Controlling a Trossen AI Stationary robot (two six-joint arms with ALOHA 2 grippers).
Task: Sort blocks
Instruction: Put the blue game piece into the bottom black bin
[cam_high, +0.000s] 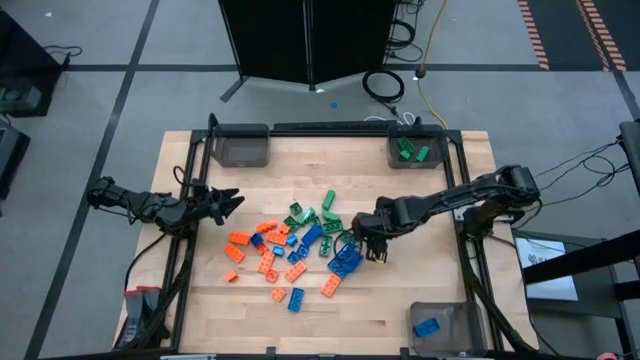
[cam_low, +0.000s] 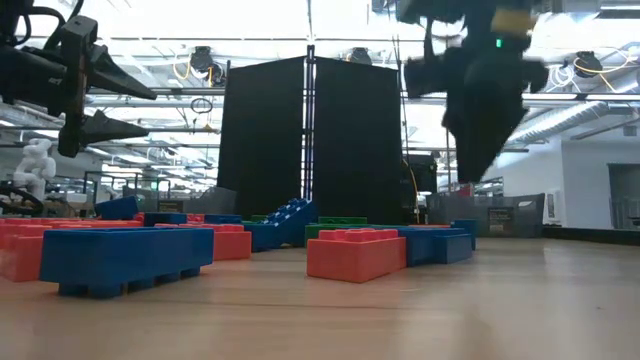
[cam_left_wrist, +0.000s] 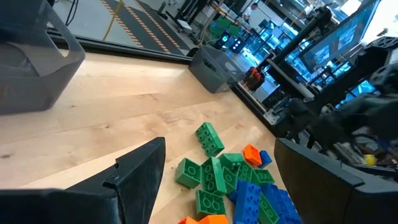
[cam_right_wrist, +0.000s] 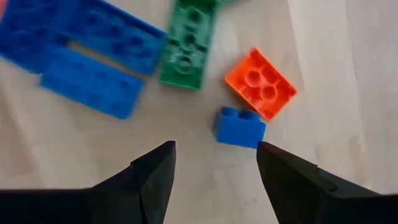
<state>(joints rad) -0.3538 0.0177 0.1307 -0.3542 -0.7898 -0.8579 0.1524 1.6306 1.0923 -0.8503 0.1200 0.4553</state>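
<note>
Wooden table, three clear grey bins at its edges, black cabinet behind, coiled cable on floor

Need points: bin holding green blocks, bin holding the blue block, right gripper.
bin with green blocks (cam_high: 397, 158): high view, bare floor of the bin near its left wall.
bin with blue block (cam_high: 452, 318): high view, bare floor right of the block.
right gripper (cam_right_wrist: 214, 162): right wrist view, midway between its open fingertips.
</note>
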